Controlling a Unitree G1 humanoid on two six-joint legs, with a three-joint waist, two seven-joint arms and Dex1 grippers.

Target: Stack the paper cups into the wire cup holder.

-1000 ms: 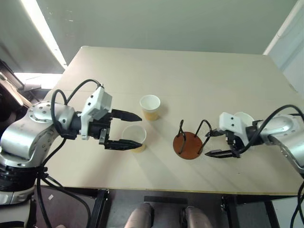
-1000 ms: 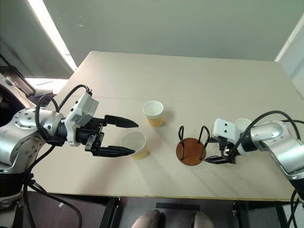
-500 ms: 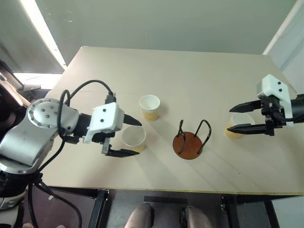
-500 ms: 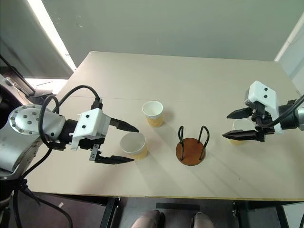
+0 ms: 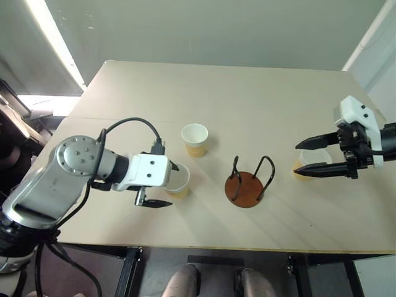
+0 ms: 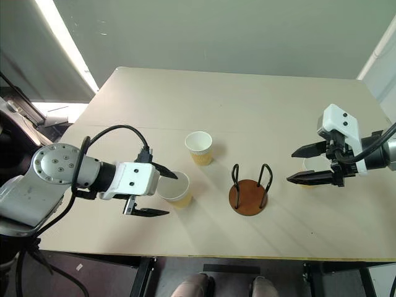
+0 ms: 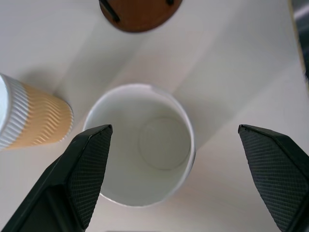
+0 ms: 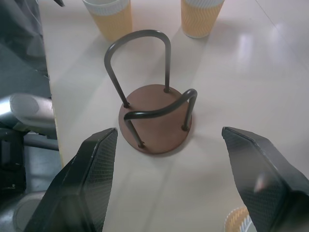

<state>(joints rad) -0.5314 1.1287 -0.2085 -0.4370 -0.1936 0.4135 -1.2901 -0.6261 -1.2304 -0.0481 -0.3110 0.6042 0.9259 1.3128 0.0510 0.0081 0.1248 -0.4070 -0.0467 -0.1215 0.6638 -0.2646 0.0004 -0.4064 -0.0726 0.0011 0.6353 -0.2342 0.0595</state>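
1. The wire cup holder is seen upright and empty near the desk's front edge, midway between the arms; no writing can be read on it.
2. Three paper cups are seen upright on the desk: one behind and left of the holder, one left of it, and one to its right, partly hidden.
3. The left pincer is spread wide around the left cup, a finger on each side, without touching; since a second ago it has been lowered and rolled.
4. The right pincer is held wide and empty above the right cup; a second ago it was low beside the holder.
5. Open room is left across the desk's far half.
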